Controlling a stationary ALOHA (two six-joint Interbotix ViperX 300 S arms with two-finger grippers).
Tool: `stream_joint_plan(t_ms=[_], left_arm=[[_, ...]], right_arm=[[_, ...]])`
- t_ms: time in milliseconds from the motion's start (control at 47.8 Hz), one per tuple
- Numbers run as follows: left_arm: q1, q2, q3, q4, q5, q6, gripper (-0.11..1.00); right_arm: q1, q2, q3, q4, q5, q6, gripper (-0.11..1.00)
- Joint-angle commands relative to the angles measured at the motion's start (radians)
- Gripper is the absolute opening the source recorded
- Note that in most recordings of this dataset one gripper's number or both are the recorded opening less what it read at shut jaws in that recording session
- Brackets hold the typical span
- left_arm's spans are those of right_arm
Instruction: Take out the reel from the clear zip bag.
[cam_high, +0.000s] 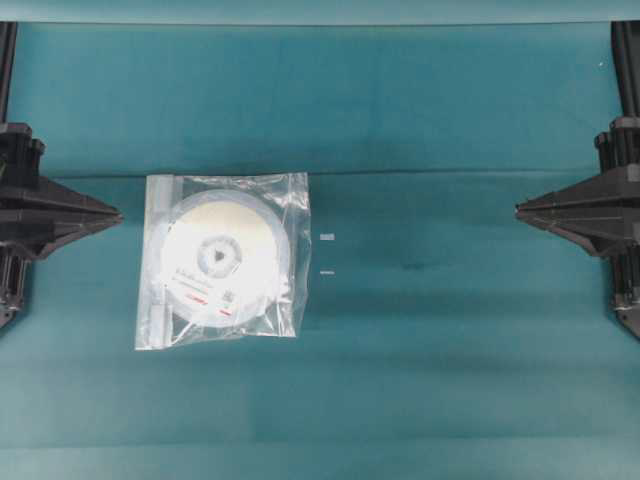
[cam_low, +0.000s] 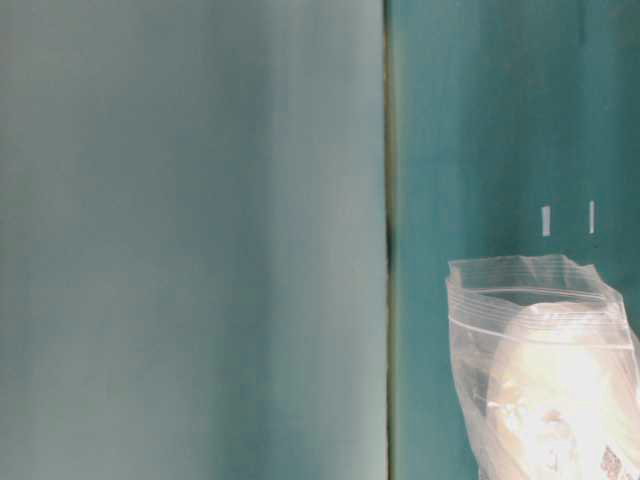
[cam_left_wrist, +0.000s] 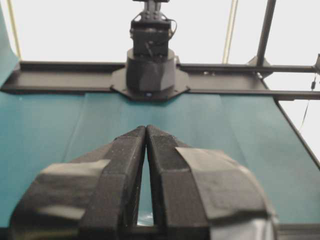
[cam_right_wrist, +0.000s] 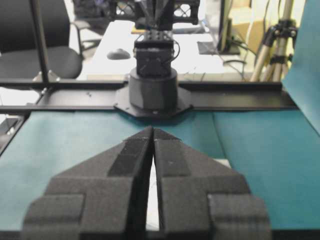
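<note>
The clear zip bag (cam_high: 222, 260) lies flat on the teal table, left of centre, its zip strip along its left edge. Inside it sits the reel (cam_high: 222, 258), a white disc with a grey hub and a red-striped label. The table-level view shows the bag (cam_low: 545, 370) at lower right, with the reel (cam_low: 560, 400) pale inside. My left gripper (cam_high: 118, 214) rests at the left edge, shut and holding nothing, a short way left of the bag. My right gripper (cam_high: 518, 210) rests at the right edge, shut and holding nothing, far from the bag. In both wrist views the tips meet: left gripper (cam_left_wrist: 145, 128), right gripper (cam_right_wrist: 152, 129).
Two small white marks (cam_high: 327, 237) lie on the teal cloth just right of the bag. Each wrist view faces the opposite arm's black base (cam_left_wrist: 150, 70) (cam_right_wrist: 152, 85) across the table. A fold line crosses the cloth behind the bag.
</note>
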Motion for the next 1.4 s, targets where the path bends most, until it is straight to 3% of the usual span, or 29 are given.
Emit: stream_joint_plan(t_ms=[0, 188, 356, 524, 670, 859, 1089, 1215, 1382], left_arm=[[-0.003, 0.014, -0.04, 0.003, 0.0, -0.069, 0.14], [-0.003, 0.014, -0.061, 0.005, 0.054, -0.284, -0.01], [-0.006, 0.014, -0.086, 0.005, 0.127, -0.359, -0.01], [-0.006, 0.018, -0.129, 0.005, 0.181, -0.465, -0.01], [-0.002, 0.029, -0.141, 0.005, 0.278, -0.667, -0.01], [0.018, 0.051, -0.137, 0.006, 0.342, -0.92, -0.01], [0.034, 0.077, -0.098, 0.005, 0.377, -1.015, -0.01], [0.048, 0.078, -0.074, 0.005, 0.403, -1.071, -0.01], [0.048, 0.072, -0.026, 0.005, 0.426, -1.085, -0.01]], right_arm=[[0.0, 0.011, -0.017, 0.011, -0.003, 0.008, 0.08], [-0.002, 0.023, -0.038, 0.097, 0.044, 0.074, 0.0], [-0.009, 0.048, -0.051, 0.123, 0.058, 0.155, 0.0], [-0.04, 0.106, -0.08, 0.207, 0.101, 0.276, 0.0], [-0.058, 0.176, -0.098, 0.281, 0.141, 0.391, 0.0], [-0.066, 0.302, -0.127, 0.288, 0.143, 0.495, 0.0], [-0.074, 0.459, -0.192, 0.288, 0.143, 0.578, 0.0], [-0.075, 0.529, -0.219, 0.29, 0.143, 0.591, 0.0], [-0.086, 0.584, -0.253, 0.311, 0.141, 0.589, 0.03]])
